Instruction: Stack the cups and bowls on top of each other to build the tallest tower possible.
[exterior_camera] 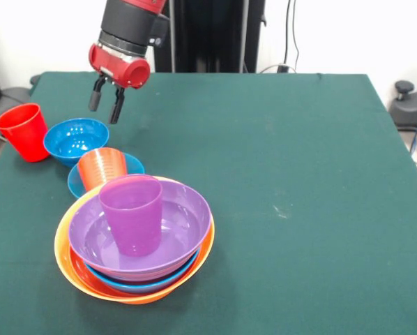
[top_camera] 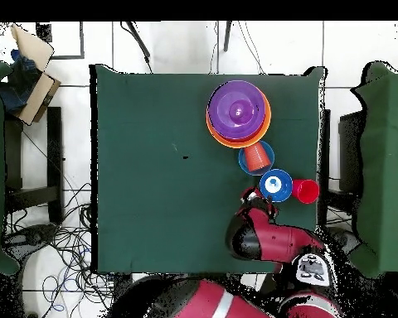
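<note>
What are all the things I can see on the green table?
Purple cup: one, upright inside the purple bowl.
Purple bowl: one, top of the nested stack.
Light blue bowl: one, under the purple bowl.
Yellow-orange bowl: one, biggest, outermost.
Orange-red cup: one, tipped in a small light blue bowl.
Dark blue bowl: one, beside it.
Red cup: one, upright by the table edge.
Tool: one, red and black, open, empty, hanging above the table.

A green cloth-covered table (exterior_camera: 299, 153) is seen, with cables (top_camera: 57, 248) on the tiled floor (top_camera: 177, 45) and a cardboard box (top_camera: 32, 50) nearby.
</note>
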Motion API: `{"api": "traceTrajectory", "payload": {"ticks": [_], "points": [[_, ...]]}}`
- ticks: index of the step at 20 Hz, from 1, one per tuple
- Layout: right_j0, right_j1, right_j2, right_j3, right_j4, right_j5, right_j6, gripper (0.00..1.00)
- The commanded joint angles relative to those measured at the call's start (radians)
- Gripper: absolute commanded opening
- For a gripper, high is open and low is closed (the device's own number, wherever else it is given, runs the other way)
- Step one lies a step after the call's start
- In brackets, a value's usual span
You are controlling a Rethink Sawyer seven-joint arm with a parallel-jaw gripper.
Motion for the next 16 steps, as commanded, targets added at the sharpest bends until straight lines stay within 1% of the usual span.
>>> {"api": "traceTrajectory", "payload": {"ticks": [1,4,6,8,9,12,16], "points": [[-0.044,-0.049,0.212,-0.086,-0.118,0.221,-0.136,1.00],[-0.061,-0.031,0.236,-0.093,-0.151,0.198,-0.111,1.00],[-0.090,-0.015,0.267,-0.087,-0.179,0.172,-0.092,1.00],[-0.148,-0.009,0.342,-0.068,-0.214,0.171,-0.093,1.00],[-0.193,-0.010,0.399,-0.051,-0.240,0.185,-0.105,1.00],[-0.215,-0.015,0.430,-0.033,-0.263,0.221,-0.117,1.00],[-0.267,-0.029,0.481,-0.030,-0.320,0.291,-0.184,1.00]]}}
